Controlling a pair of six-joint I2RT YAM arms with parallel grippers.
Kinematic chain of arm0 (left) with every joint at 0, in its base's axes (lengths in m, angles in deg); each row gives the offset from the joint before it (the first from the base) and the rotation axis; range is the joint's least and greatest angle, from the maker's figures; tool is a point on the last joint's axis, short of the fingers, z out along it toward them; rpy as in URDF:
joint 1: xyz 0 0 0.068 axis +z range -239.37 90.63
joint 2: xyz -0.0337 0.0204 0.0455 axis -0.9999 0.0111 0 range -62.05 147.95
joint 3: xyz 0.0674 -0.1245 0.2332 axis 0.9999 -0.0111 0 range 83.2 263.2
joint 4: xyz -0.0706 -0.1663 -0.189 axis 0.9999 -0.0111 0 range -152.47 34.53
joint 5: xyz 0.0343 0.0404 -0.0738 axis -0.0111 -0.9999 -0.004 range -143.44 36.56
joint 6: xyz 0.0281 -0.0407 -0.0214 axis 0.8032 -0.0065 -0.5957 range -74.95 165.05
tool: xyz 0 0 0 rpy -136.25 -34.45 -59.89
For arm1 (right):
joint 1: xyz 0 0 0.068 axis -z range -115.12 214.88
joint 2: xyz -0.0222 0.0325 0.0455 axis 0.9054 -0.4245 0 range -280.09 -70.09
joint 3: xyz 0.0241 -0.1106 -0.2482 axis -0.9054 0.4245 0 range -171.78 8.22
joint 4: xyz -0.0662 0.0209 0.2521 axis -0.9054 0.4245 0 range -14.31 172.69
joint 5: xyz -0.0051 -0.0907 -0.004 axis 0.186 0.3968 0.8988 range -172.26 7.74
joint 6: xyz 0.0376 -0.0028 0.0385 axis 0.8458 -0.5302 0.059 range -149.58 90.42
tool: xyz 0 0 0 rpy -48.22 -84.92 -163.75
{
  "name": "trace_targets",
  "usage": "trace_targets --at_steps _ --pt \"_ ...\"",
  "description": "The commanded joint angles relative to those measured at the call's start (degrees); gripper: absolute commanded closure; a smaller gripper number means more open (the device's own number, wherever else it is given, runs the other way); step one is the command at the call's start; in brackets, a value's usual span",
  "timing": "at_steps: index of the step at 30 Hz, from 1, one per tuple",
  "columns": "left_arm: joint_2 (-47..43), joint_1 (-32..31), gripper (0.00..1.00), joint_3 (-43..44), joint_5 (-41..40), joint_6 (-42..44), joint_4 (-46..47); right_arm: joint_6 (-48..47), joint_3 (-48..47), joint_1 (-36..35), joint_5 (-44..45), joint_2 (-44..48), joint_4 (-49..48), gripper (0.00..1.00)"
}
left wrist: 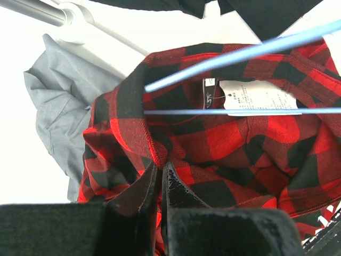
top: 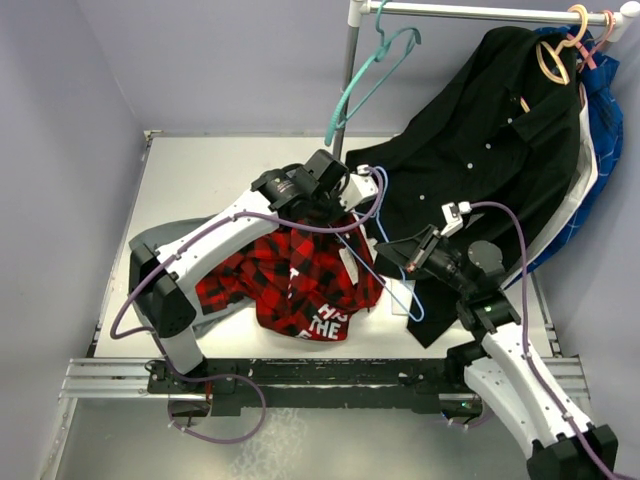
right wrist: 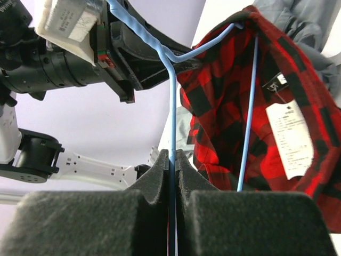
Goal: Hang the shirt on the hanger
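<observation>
The red-and-black plaid shirt hangs bunched over the table's middle, with white letters showing at its lower edge. My left gripper is shut on a fold of the shirt's collar edge and holds it up. The pale blue hanger lies slanted to the right of the shirt. In the left wrist view one end of the hanger reaches into the open neck above the white label. My right gripper is shut on a bar of the hanger, beside the shirt.
A plain grey shirt lies on the table to the left, under the plaid one. A black button-up shirt hangs from a tan hanger on the rail at the back right. A teal hanger hangs near the rack pole.
</observation>
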Motion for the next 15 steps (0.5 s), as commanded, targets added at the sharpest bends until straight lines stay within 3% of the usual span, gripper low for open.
trace_targets --at_steps 1,15 --pt "0.24 0.33 0.94 3.25 -1.07 1.3 1.09 2.4 0.48 -5.11 4.71 -2.62 -11.42 1.0" --pt "-0.81 0.24 0.94 4.65 0.99 0.32 -0.51 2.96 2.97 -8.0 8.89 -9.45 -19.83 1.0"
